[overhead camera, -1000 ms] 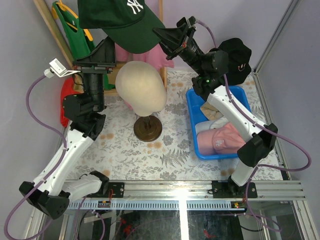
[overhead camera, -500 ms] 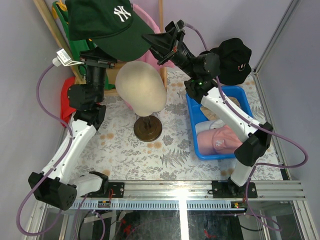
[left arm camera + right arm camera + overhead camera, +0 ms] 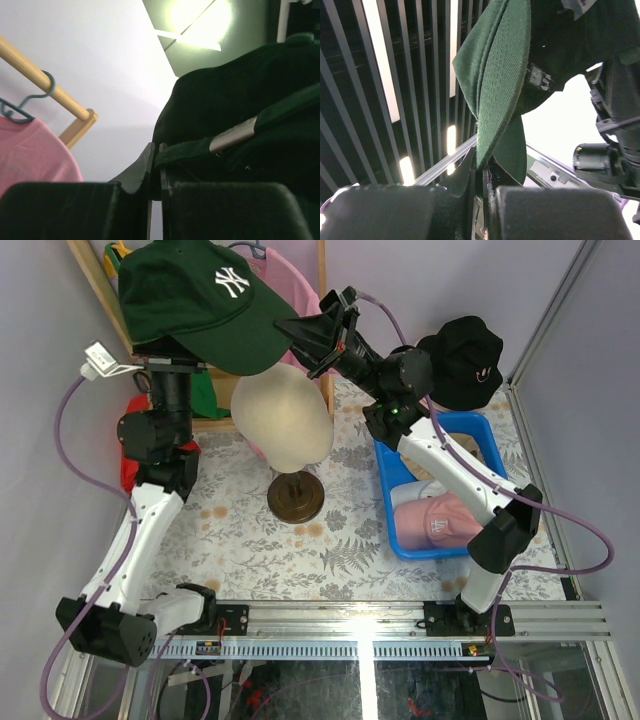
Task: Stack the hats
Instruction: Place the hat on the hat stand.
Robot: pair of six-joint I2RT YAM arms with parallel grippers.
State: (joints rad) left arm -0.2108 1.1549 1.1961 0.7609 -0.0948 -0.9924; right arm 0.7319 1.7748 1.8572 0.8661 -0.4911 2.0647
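Both left hand [image 3: 156, 155] and right hand [image 3: 481, 167] tight on the dark green cap [image 3: 200, 300], left hidden from above.

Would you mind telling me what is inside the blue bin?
A pink baseball cap lies at the blue bin's near end, with pale fabric behind it. The right arm crosses above and hides the rest.
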